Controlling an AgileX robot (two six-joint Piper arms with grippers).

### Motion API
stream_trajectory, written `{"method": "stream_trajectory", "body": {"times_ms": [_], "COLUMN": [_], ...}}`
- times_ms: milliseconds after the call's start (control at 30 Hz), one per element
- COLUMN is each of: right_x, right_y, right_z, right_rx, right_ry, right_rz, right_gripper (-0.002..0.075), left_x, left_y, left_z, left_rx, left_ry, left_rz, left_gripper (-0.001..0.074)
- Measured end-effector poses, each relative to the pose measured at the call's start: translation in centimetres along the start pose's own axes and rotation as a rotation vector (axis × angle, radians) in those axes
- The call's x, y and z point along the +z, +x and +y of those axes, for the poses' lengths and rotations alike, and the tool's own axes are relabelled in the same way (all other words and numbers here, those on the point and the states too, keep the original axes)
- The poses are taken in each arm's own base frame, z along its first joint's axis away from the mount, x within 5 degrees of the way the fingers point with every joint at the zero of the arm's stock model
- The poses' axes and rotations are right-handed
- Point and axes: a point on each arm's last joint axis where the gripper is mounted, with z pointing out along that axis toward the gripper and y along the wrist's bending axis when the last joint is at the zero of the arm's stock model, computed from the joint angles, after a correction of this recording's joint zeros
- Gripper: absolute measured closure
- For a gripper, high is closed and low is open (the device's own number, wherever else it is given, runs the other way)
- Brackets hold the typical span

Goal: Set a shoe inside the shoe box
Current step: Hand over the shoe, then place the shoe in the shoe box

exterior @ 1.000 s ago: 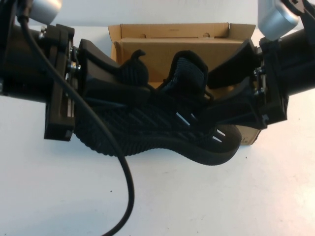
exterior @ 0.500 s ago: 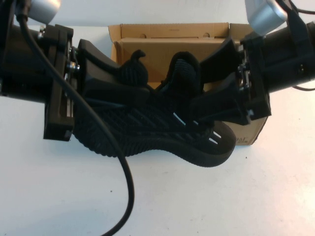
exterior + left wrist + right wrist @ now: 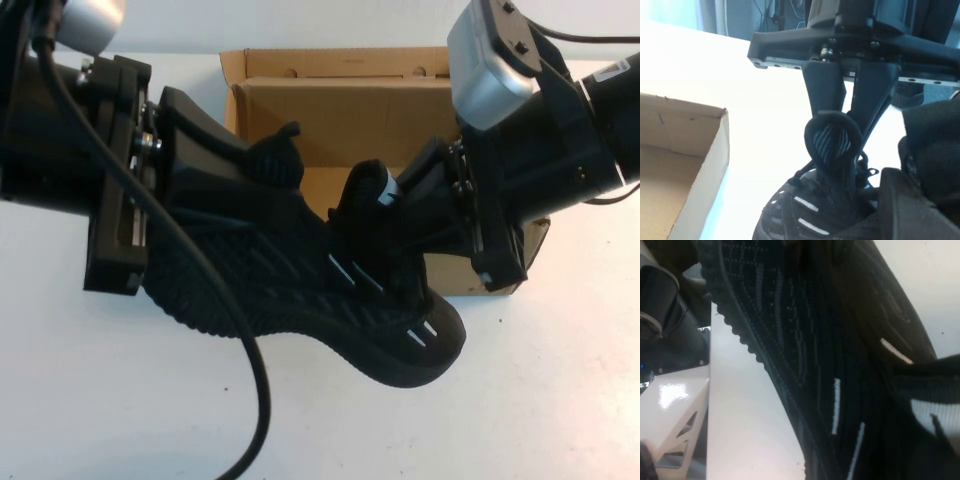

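Note:
The black knit shoe (image 3: 290, 285) hangs in the air in front of the brown cardboard shoe box (image 3: 340, 105), side toward the camera, toe tilted down to the right. My left gripper (image 3: 262, 178) is shut on the shoe's heel collar. My right gripper (image 3: 392, 215) is shut on the shoe's tongue, its fingers on either side of it, as the left wrist view (image 3: 846, 112) shows. The tongue (image 3: 830, 142) stands up between those fingers. The shoe's ridged sole and white dashes fill the right wrist view (image 3: 805, 345). The box is open and its inside is partly hidden by the shoe.
The box's corner and inner floor (image 3: 685, 165) show in the left wrist view. A black cable (image 3: 255, 390) loops from the left arm over the white table (image 3: 520, 420). The box's flaps (image 3: 345, 62) stand up at the back.
My right gripper has moved left and lower along the shoe, from the toe end to the tongue. The shoe's toe has tipped downward. The left gripper has held its place.

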Motion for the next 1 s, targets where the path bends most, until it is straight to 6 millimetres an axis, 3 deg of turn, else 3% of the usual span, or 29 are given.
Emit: {"method": "stream_trajectory", "body": {"times_ms": [233,333,400,467,533,733,1000], "right_x": [0.0,0.0,0.0,0.1,0.1,0.0,-0.1], "right_y": [0.0,0.1,0.2,0.4,0.4,0.8,1.7], "right_z": [0.0,0.0,0.0,-0.1,-0.1,-0.3,-0.8], "right_rx": [0.012,0.009,0.006,0.012,0.017,0.047,0.088], "right_ry": [-0.001,0.003,0.003,0.005,0.007,0.030,0.085], "right_rz": [0.003,0.013,0.029,0.039,0.043,0.089,0.189], "right_gripper": [0.0701,0.0701,0.0704,0.0704,0.0704,0.0706,0.0707], "left_x": [0.0,0.0,0.0,0.0,0.0,-0.3,-2.3], "left_y": [0.0,0.0,-0.1,-0.1,-0.1,-0.5,-3.0], "left_z": [0.0,0.1,0.1,0.1,0.1,0.8,0.5], "left_rx": [-0.031,-0.068,-0.113,-0.159,-0.186,-0.196,-0.145], "left_ry": [-0.001,-0.006,-0.009,-0.009,-0.010,-0.117,-0.307], "left_rz": [0.004,0.000,-0.005,-0.006,-0.006,-0.055,-0.203], "left_gripper": [0.0647,0.0484,0.0296,0.0160,0.0092,0.0066,0.0067]}}
